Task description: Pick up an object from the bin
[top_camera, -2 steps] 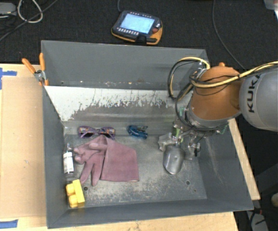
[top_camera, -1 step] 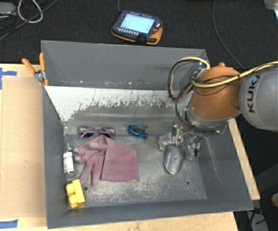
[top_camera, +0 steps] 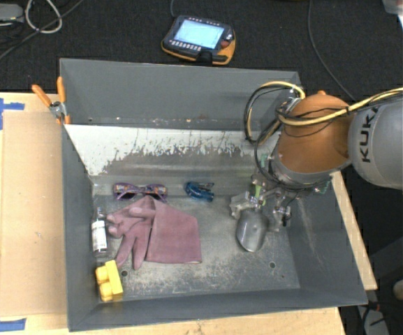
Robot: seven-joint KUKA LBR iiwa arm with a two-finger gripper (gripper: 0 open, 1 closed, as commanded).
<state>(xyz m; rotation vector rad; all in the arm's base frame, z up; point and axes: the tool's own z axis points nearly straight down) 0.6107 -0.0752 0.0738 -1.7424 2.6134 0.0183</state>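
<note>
My gripper [top_camera: 260, 213] hangs low over the right half of the bin, under the arm's orange cover. Its fingers stand open, one on each side of the upper end of a grey rounded oval thing [top_camera: 251, 236] that lies on the bin floor. Whether the fingers touch it I cannot tell. A small blue object [top_camera: 200, 190] lies to the left of the gripper, near the back wall.
Further left lie a pair of purple-tinted sunglasses [top_camera: 140, 189], a pink glove [top_camera: 133, 227] beside a pink cloth [top_camera: 174, 237], a small upright-labelled bottle [top_camera: 100, 233] and a yellow block [top_camera: 108, 281] in the front left corner.
</note>
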